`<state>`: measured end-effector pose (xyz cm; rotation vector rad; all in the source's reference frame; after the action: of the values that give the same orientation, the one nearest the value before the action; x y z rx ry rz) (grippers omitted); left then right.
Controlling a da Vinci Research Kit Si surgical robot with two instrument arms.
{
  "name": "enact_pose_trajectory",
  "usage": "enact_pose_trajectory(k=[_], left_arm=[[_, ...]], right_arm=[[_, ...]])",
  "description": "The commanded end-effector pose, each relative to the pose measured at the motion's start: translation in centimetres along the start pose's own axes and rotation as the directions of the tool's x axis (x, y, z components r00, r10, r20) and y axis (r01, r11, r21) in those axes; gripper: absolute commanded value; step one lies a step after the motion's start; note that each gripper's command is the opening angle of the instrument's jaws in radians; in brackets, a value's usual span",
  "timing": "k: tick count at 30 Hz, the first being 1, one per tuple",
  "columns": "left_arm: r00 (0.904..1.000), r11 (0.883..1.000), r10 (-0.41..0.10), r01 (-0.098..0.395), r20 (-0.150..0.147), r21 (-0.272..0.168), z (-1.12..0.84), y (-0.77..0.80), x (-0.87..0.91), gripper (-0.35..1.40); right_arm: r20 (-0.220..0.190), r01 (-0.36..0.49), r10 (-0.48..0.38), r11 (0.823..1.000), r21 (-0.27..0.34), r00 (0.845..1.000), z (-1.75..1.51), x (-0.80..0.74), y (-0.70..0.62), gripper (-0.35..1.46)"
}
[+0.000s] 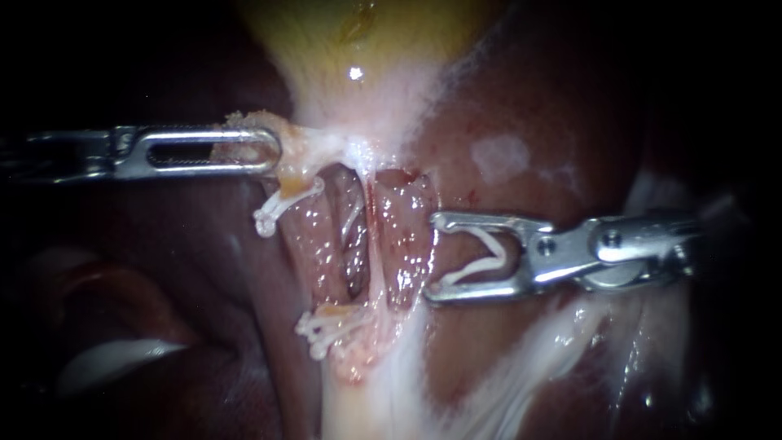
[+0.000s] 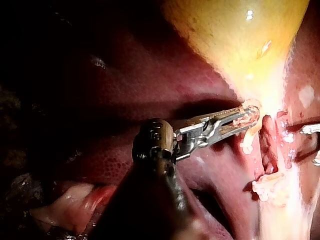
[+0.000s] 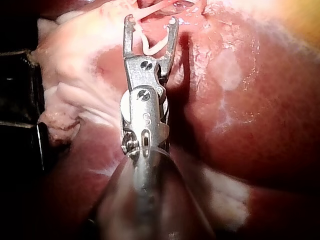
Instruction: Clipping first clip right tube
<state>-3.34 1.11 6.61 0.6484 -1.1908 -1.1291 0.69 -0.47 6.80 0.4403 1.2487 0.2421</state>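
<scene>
We are holding a white V-shaped plastic clip (image 1: 476, 267) in the wide jaws of our right steel instrument (image 1: 434, 257). Its tips are sitting just at 3 o'clock of the glistening pink right tube's (image 1: 403, 240) edge. Our left slotted instrument (image 1: 265, 152) is clamping pale frayed tissue (image 1: 287, 163) at 10 o'clock.

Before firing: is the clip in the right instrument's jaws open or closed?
Open: the clip spreads in a V between the jaws of the right instrument.

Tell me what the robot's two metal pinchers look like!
Both are shiny silver metal. The left instrument has long, flat, round-tipped jaws with a slot down the middle and tiny ridges along it. The right instrument has two thin jaws shaped like a fork, with small round screws at the hinge.
</scene>
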Motion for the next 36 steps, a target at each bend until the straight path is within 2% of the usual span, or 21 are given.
enact_pose_trajectory(k=[1, 6, 11, 13, 16, 17, 20, 24, 28, 36], left_arm=[[1.0, 1.0, 0.0, 0.0, 0.0, 0.0, 0.0, 0.0, 0.0, -0.35], [1.0, 1.0, 0.001, -0.001, 0.001, -0.001, 0.0, 0.0, 0.02, -0.35], [1.0, 1.0, 0.002, -0.002, 0.001, -0.002, 0.0, 0.0, 0.03, -0.35], [1.0, 1.0, 0.002, -0.002, 0.001, -0.002, 0.0, 0.0, 0.03, -0.35], [1.0, 1.0, 0.002, -0.002, 0.002, -0.002, 0.01, 0.0, 0.04, -0.35], [1.0, 1.0, 0.002, -0.002, 0.003, -0.005, 0.01, 0.0, 0.04, -0.35], [1.0, 1.0, 0.002, -0.002, 0.003, -0.005, 0.01, 0.0, 0.04, -0.35], [1.0, 1.0, 0.003, -0.003, 0.003, -0.005, 0.01, 0.02, 0.04, -0.35], [1.0, 1.0, 0.003, -0.003, 0.004, -0.006, 0.01, 0.02, 0.05, -0.35], [1.0, 1.0, 0.003, -0.003, 0.004, -0.006, 0.01, 0.02, 0.05, -0.35]], right_arm=[[0.001, -0.013, 0.013, 1.0, 0.0, 1.0, 0.1, -0.09, 0.02, 0.5], [0.001, -0.044, 0.044, 0.999, -0.002, 0.999, 0.42, -0.4, 0.15, 0.5], [-0.002, -0.07, 0.07, 0.997, 0.015, 0.998, 0.64, -0.57, 0.21, 0.5], [-0.006, -0.086, 0.086, 0.996, 0.026, 0.996, 0.7, -0.58, 0.22, 0.49], [-0.075, -0.13, 0.135, 0.989, 0.066, 0.988, 0.77, -0.57, 0.22, 0.49], [-0.104, -0.152, 0.161, 0.984, 0.087, 0.981, 0.77, -0.56, 0.23, 0.49], [-0.155, -0.194, 0.213, 0.972, 0.131, 0.965, 0.79, -0.52, 0.24, 0.48], [-0.201, -0.238, 0.272, 0.955, 0.179, 0.941, 0.8, -0.52, 0.25, 0.46], [-0.225, -0.265, 0.311, 0.941, 0.213, 0.923, 0.81, -0.51, 0.25, 0.45], [-0.22, -0.275, 0.326, 0.933, 0.232, 0.92, 0.81, -0.52, 0.24, 0.45]])
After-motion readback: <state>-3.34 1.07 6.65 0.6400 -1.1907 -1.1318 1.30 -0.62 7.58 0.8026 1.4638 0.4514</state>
